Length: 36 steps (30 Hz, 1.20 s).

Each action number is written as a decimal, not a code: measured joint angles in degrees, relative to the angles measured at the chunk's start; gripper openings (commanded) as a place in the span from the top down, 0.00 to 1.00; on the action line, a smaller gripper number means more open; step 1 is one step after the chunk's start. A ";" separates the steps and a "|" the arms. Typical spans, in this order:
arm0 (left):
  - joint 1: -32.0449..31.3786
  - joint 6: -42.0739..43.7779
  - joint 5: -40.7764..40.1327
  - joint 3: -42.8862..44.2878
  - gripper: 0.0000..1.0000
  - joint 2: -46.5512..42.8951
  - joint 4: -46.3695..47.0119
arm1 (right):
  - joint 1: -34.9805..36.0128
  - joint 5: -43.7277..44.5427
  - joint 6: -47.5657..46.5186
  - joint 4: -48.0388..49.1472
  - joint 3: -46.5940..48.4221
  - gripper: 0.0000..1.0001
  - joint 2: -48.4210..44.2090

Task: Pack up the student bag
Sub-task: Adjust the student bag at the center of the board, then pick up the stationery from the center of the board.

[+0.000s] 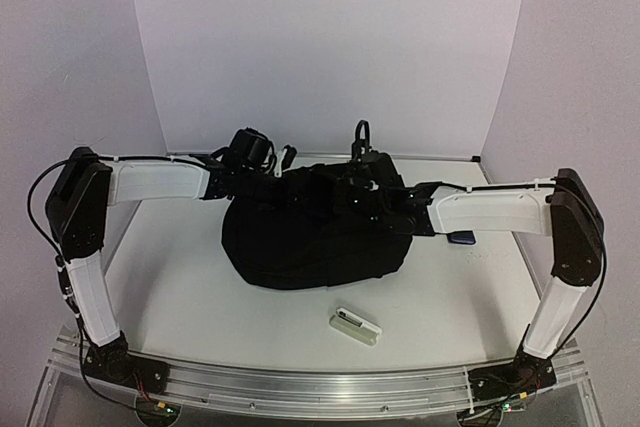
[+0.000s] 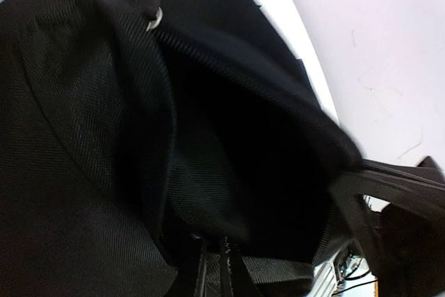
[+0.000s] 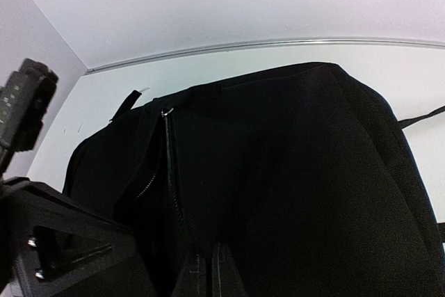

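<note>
**A:** Position of the bag?

**B:** The large plain black soft fabric backpack (image 1: 310, 247) lies mid-table, long axis left to right. Its opening is on the far side, between the two arms.

**A:** Jaws?

**B:** The left gripper (image 2: 213, 259) has its fingers together, pinching the rim of the open mouth. The right gripper (image 3: 206, 262) is likewise closed on fabric beside the zipper track (image 3: 169, 165). Both sit at the far edge, about equally close.

**A:** What goes in?

**B:** Probably the small white oblong case (image 1: 355, 326), on the near side, apart from the backpack and closer to the right arm's base.

**A:** Unclear points?

**B:** The interior is pure black, contents unreadable. A small blue object (image 1: 462, 238) is half hidden under the right forearm. Black fingers on black cloth make the grip depth hard to judge.
</note>
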 measured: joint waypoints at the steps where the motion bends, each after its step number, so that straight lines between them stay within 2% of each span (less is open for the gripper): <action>1: 0.00 -0.36 0.45 0.04 0.94 0.75 0.33 | 0.00 -0.11 0.06 0.15 -0.08 1.00 0.00; 6: 0.00 -1.70 2.42 1.57 0.95 5.24 3.05 | 0.00 -0.73 0.42 1.12 -0.43 1.00 0.00; 12: -0.17 -2.22 1.18 2.31 0.94 7.49 4.21 | -0.01 -1.19 0.68 2.33 -1.07 1.00 -0.04; 14: -0.32 -2.20 0.61 2.31 0.89 7.49 4.20 | -0.02 -1.24 0.67 2.93 -1.49 1.00 -0.24; 18: -0.85 0.60 -0.08 0.86 0.69 6.26 6.19 | -0.28 -1.54 0.63 3.86 -2.27 1.00 -0.66; 24: -1.91 12.97 -1.01 -13.63 0.49 -6.38 13.42 | -2.34 -6.00 0.98 4.66 -2.59 1.00 -0.71; 29: -4.30 23.41 4.14 -25.29 0.44 -17.21 20.19 | -4.76 -10.97 1.31 4.83 -2.59 1.00 -0.72; 36: -15.01 34.66 5.84 -33.48 0.41 -17.73 23.80 | -6.20 -15.05 1.50 4.93 -3.62 1.00 -1.64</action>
